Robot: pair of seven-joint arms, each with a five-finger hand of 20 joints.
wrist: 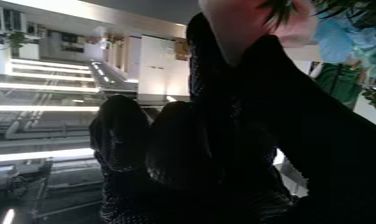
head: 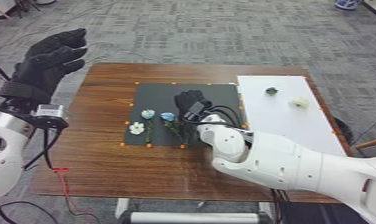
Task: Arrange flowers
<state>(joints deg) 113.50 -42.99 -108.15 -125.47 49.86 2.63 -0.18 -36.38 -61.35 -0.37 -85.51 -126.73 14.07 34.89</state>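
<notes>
Right hand (head: 190,100) pinches a pale pink flower (wrist: 255,22) over the dark mat (head: 156,92), just right of and slightly beyond the blue flower (head: 168,116), whose stem points toward the robot.

Right hand (head: 191,101): matt black cloth, textured. Beneath hand: dark sheet (head: 158,95), matt, smooth; around that, brown wood counter (head: 96,130), smooth. Behind hand: white arm shell (head: 291,162), smooth, plastic-looking. Beyond hand: carpet-like floor (head: 167,30), rough.

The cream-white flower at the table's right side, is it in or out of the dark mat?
Out: the cream-white flower rests on the white sheet, beside the dark mat.
</notes>
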